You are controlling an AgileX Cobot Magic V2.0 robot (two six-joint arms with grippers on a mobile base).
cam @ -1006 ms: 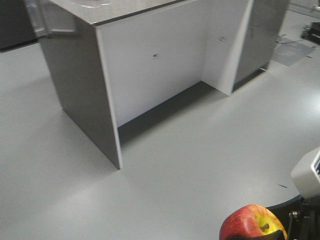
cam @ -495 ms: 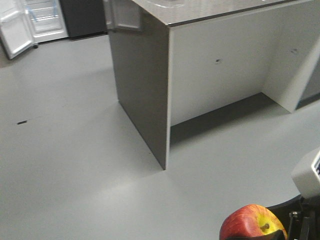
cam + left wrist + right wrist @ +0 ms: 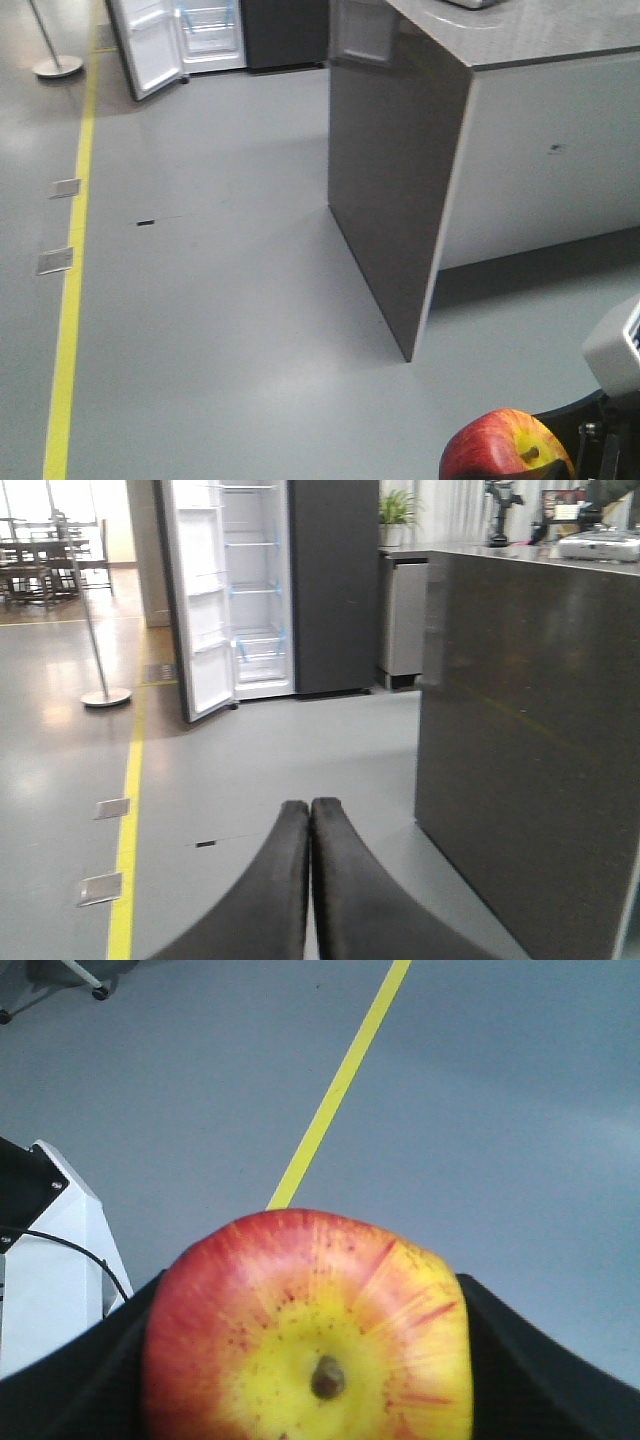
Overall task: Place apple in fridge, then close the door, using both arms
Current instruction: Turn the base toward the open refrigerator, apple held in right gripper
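Note:
The red and yellow apple (image 3: 310,1330) fills the right wrist view, with my right gripper (image 3: 312,1370) shut on it, a black finger on each side. In the front view the apple (image 3: 505,447) shows at the bottom right. My left gripper (image 3: 310,812) is shut and empty, its tips touching, and faces the fridge (image 3: 330,580). The fridge stands far off across the floor with its white inside and shelves exposed. Its door (image 3: 200,610) is swung open on the left. From the front view, the fridge (image 3: 210,30) and open door (image 3: 150,50) sit at the top edge.
The dark grey side of a stone-topped counter (image 3: 400,180) stands close on the right, and its panel (image 3: 530,730) fills the right of the left wrist view. A yellow floor line (image 3: 70,300) runs along the left. A stanchion base (image 3: 100,695) stands left of the fridge.
The front view has swung left: the counter slid to the right of the frame and the open fridge and yellow line came into sight. The apple stays in the right gripper.

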